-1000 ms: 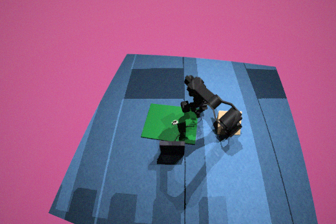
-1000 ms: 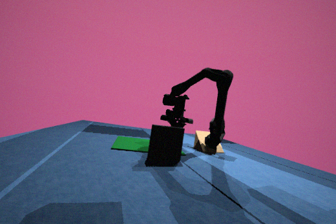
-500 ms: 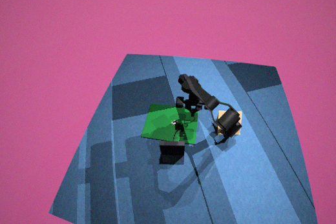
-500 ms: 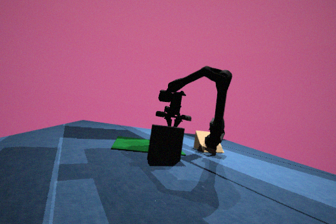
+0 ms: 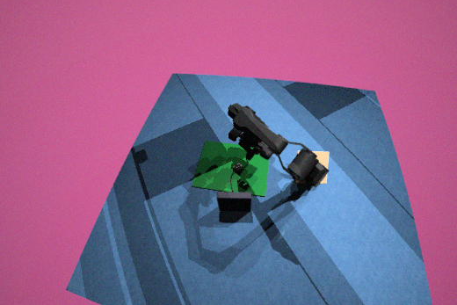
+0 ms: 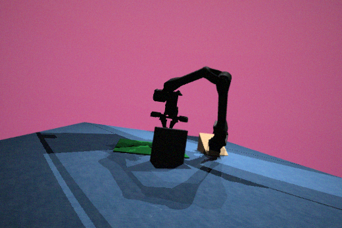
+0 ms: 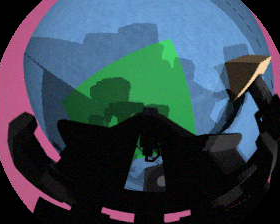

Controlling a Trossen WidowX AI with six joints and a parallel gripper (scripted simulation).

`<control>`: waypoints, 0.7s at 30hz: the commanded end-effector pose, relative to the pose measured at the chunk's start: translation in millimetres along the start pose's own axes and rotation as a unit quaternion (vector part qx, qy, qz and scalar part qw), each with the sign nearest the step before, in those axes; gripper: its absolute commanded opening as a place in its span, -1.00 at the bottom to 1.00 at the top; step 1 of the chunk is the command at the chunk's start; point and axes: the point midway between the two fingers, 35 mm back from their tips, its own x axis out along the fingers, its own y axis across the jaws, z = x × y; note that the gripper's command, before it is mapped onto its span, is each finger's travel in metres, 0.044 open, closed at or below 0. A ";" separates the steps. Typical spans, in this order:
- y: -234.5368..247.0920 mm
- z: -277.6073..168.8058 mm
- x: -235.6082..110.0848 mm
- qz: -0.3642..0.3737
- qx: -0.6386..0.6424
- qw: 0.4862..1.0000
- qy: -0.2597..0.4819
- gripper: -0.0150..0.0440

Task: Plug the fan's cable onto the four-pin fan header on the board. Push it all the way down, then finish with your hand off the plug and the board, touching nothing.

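Pink backdrop, blue table (image 6: 82,175); gripper (image 6: 168,123) pinching plug (image 7: 149,145), half-hidden behind fan (image 6: 168,147).

bare test bench setup, no room furnishings: blue patterned table top (image 5: 351,235) against plain pink backdrop (image 5: 88,28). single black arm (image 6: 197,77) on tan base block (image 6: 204,142), green board (image 5: 211,169) and dark box (image 6: 168,147) nearby.

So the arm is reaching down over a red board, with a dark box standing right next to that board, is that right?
Not quite: the board is green, not red, as the top view shows. The rest holds: the arm reaches down over it, and the dark box stands at its edge.
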 end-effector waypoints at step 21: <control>32.1 -50.4 8.2 -0.009 0.306 0.952 0.006 -0.49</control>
